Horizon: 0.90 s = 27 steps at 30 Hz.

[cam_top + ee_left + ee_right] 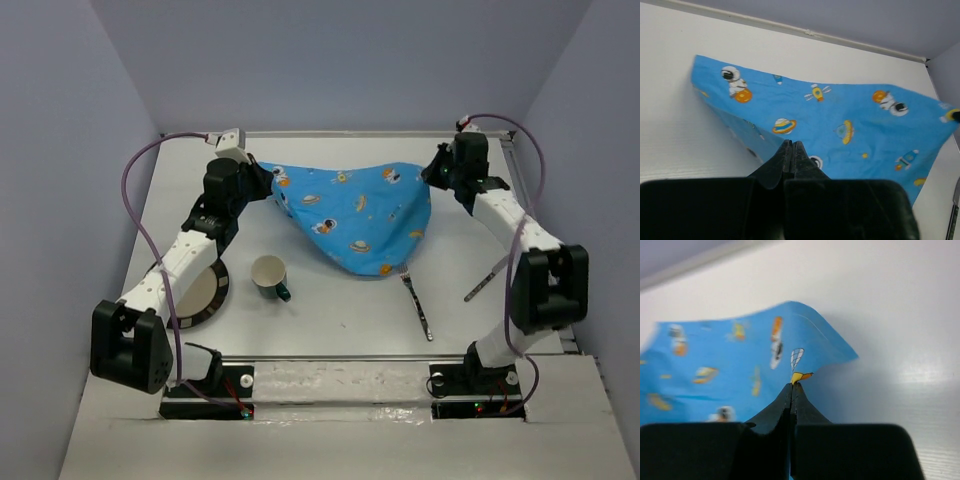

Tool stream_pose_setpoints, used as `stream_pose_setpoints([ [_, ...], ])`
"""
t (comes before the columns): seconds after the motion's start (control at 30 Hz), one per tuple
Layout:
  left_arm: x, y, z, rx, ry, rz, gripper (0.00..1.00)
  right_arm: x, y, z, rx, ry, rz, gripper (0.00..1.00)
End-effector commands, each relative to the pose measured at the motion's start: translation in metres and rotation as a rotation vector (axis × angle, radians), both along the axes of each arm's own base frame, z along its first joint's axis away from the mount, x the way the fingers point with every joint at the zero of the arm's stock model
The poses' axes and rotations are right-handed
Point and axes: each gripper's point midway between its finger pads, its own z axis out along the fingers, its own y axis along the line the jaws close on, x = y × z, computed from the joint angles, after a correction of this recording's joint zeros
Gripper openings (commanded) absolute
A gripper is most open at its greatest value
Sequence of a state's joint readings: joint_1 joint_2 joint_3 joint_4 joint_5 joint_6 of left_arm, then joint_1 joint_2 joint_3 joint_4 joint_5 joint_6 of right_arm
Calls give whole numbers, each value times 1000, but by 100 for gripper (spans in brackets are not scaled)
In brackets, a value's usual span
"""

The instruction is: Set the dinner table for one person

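The white dinner table [340, 320] fills the top view. A blue space-print cloth mat [355, 205] hangs stretched between my two grippers at the far side, its middle sagging toward the table. My left gripper [262, 175] is shut on the mat's left corner; the mat [840, 125] spreads beyond the fingertips [792, 145]. My right gripper [432, 175] is shut on the right corner of the mat [730, 360]. A plate [200, 292], a cup [270, 275], a fork [417, 300] and a knife [487, 278] lie on the table.
The plate sits under my left arm at the near left. The cup is beside it, near the middle. The fork lies just below the mat's sagging tip, the knife close to my right arm. Grey walls enclose the table on three sides.
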<state>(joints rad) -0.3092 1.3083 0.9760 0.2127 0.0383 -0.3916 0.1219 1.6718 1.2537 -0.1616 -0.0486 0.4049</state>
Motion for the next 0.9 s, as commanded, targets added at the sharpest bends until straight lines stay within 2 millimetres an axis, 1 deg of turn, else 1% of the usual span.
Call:
stream_pose_setpoints([
  [0.0, -1, 4, 40, -55, -123, 7, 0, -17, 14, 135, 45, -333, 80, 0],
  [0.03, -2, 3, 39, -55, -121, 5, 0, -18, 15, 141, 41, -340, 85, 0],
  [0.07, -2, 4, 39, -55, -122, 13, 0, -17, 14, 152, 31, -361, 88, 0],
  [0.1, -2, 5, 39, -56, -124, 14, 0, -16, 13, 153, 24, -361, 87, 0],
  [0.13, -3, 7, 43, -58, -135, 22, 0, -12, 11, 150, 11, -353, 74, 0],
  [0.17, -4, 8, 43, -56, -137, 28, 0, -8, 9, 150, 3, -354, 67, 0],
  [0.2, -4, 9, 42, -53, -136, 32, 0, -3, 8, 146, -5, -346, 59, 0],
  [0.23, -4, 9, 42, -54, -138, 32, 0, 2, 7, 140, -15, -332, 51, 0],
  [0.27, -4, 9, 41, -52, -137, 32, 0, 12, 8, 120, -19, -289, 53, 0],
  [0.33, -3, 9, 37, -47, -127, 31, 0, 24, 0, 109, -6, -262, 32, 0],
  [0.37, -2, 8, 36, -46, -125, 30, 0, 31, 1, 91, -8, -225, 27, 0],
  [0.4, -2, 8, 34, -43, -122, 33, 0, 37, -4, 83, -7, -209, 18, 0],
  [0.43, 0, 9, 30, -39, -112, 37, 0, 43, -3, 83, -3, -209, 18, 0],
  [0.47, 1, 9, 28, -33, -109, 36, 0, 53, -9, 63, -4, -169, -1, 0],
  [0.5, 2, 9, 27, -29, -105, 37, 0, 63, -16, 65, -4, -164, -14, 0],
  [0.57, 2, 9, 25, -26, -101, 37, 0, 77, -26, 52, 0, -121, -27, 0],
  [0.6, 4, 15, 24, -16, -101, 74, 0, 86, -27, 28, -9, -69, -31, 0],
  [0.63, 3, 17, 24, -14, -103, 80, 0, 88, -28, 16, -20, -23, -33, 0],
  [0.67, 4, 18, 22, -10, -99, 87, 0, 103, -35, 35, -38, -56, -44, 0],
  [0.7, 4, 20, 21, -4, -100, 99, 0, 108, -37, 10, -51, 9, -48, 0],
  [0.73, 4, 21, 19, -1, -96, 105, 0, 114, -38, 9, -60, 9, -48, 0],
  [0.77, 4, 21, 16, -1, -89, 108, 0, 121, -37, 18, -58, -14, -45, 0],
  [0.8, 4, 20, 13, 0, -85, 110, 0, 124, -36, 16, -55, -9, -40, 0],
  [0.83, 5, 19, 9, 2, -75, 107, 0, 126, -35, 4, -56, 15, -38, 2],
  [0.87, 6, 16, 5, 5, -66, 102, 0, 126, -35, 1, -53, 21, -36, 8],
])
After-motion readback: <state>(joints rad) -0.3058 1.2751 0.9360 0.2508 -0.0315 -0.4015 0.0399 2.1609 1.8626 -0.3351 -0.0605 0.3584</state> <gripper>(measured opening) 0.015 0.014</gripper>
